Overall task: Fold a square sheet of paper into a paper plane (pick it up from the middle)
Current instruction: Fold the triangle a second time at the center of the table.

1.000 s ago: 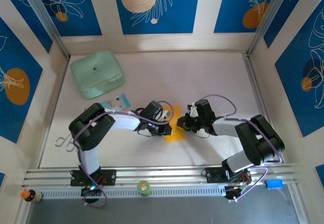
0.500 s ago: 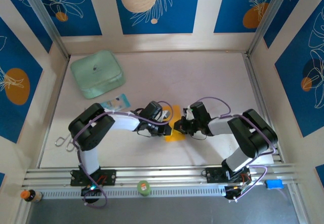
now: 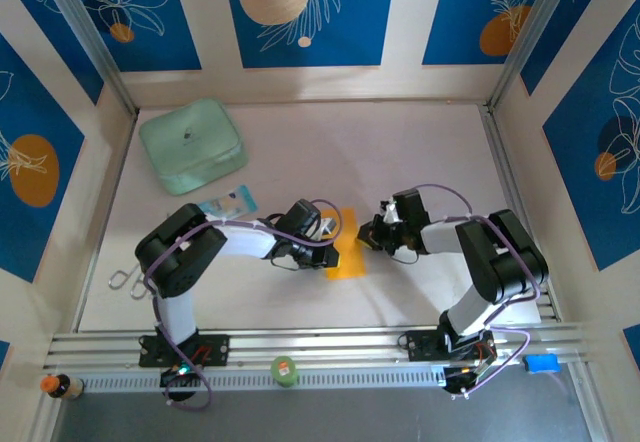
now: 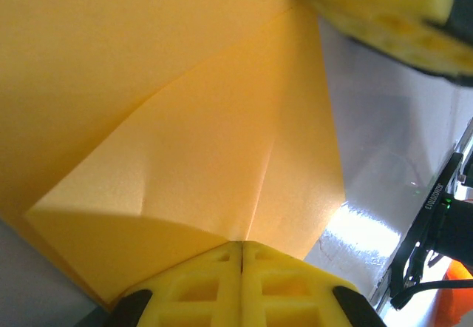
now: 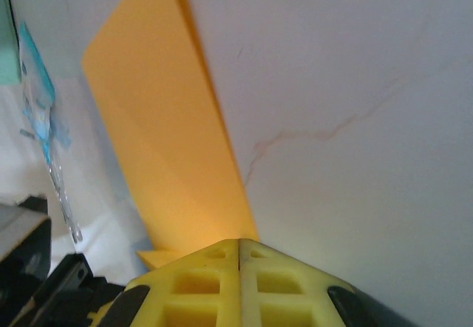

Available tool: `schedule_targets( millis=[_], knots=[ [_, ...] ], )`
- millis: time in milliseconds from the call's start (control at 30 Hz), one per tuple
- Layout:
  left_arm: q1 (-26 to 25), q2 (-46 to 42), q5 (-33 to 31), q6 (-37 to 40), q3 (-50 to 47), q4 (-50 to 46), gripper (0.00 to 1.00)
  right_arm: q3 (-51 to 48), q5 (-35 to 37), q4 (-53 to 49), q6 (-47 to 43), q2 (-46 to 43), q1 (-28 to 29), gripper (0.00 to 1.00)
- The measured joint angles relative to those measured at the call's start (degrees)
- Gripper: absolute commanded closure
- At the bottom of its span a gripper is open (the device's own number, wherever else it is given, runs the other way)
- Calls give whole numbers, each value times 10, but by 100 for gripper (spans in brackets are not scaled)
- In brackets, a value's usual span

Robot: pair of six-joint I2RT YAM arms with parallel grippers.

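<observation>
The paper [image 3: 347,258], partly folded, lies flat on the tabletop [image 3: 400,152]. The left tool [image 3: 325,242], clenched, stays pressed on its left edge. The right tool [image 3: 374,236], clenched and empty, has drawn back rightward, so its crease stroke appears done.

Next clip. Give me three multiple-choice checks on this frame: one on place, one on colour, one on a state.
1. Where on the table is the green box? A far left; B near right; C centre.
2. What colour is the paper? A blue; B orange-yellow; C white.
3. The jaws of the left gripper are: A wide open; B shut; C half open.
1 A: it sits at the far-left corner. 2 B: orange-yellow in all views. 3 B: its fingers meet along a closed seam.
</observation>
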Motion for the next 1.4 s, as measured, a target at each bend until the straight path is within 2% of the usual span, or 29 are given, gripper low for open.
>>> schedule_targets(
  millis=[200, 400, 533, 700, 1033, 1400],
  knots=[
    [0, 0, 0, 0, 0, 0, 95, 5, 18, -27, -16, -24, -5, 100],
    [0, 0, 0, 0, 0, 1, 95, 3, 28, -25, -26, -78, 45, 100],
    [0, -1, 0, 0, 0, 1, 94, -1, 21, -15, -27, -62, 68, 100],
    [0, -4, 0, -1, -3, 1, 93, -14, 23, -2, -18, -20, 68, 100],
    [0, -9, 0, -7, -1, -1, 88, -23, 14, 30, -10, -14, 63, 100],
    [0, 34, 20, -17, 67, 14, 87, -24, 1, 49, -3, -2, 61, 100]
  ],
)
